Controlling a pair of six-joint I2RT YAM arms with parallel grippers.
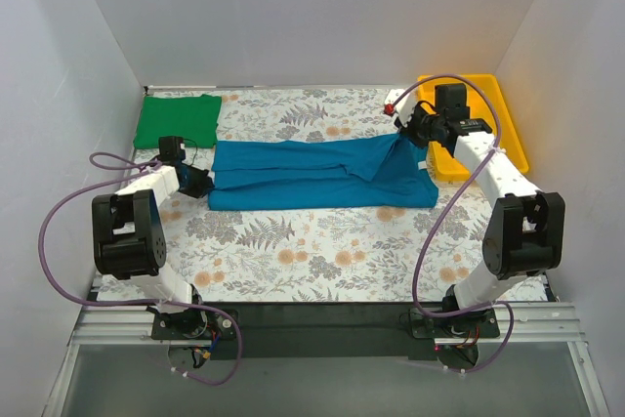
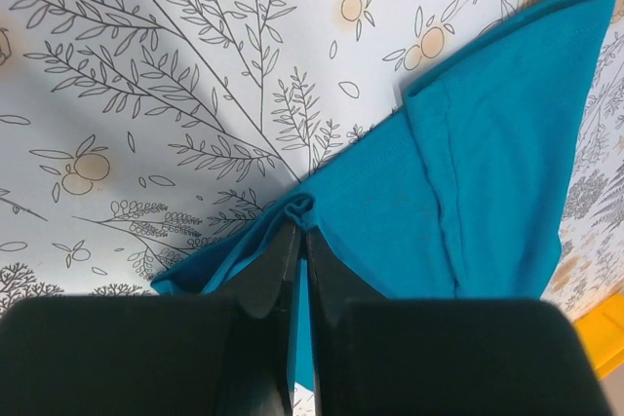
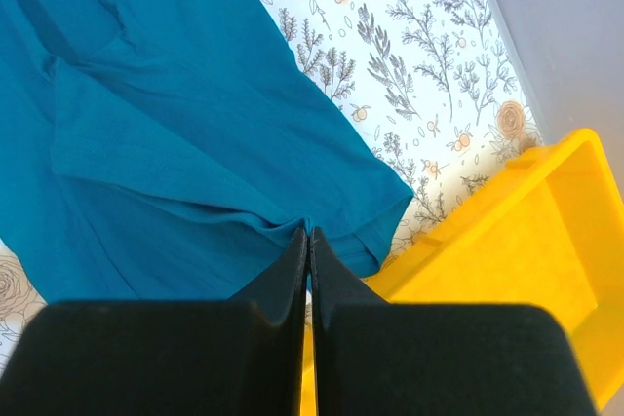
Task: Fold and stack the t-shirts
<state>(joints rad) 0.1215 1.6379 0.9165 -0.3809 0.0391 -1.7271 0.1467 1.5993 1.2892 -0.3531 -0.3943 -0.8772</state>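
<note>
teal shirt [image 1: 322,173] lies part-folded across mid counter [image 1: 293,251]; green shirt [image 1: 178,120] sits folded at the back-left corner. left hand [image 2: 299,236] is pinched tight on the teal's left edge, right hand [image 3: 308,241] clamped on its right hem by the yellow tray [image 3: 546,241]. for a clean fold: lift both ends level, keep cloth taut, lay edge over evenly w/o dragging the under layer. no brands, labels or writing readable.
</note>
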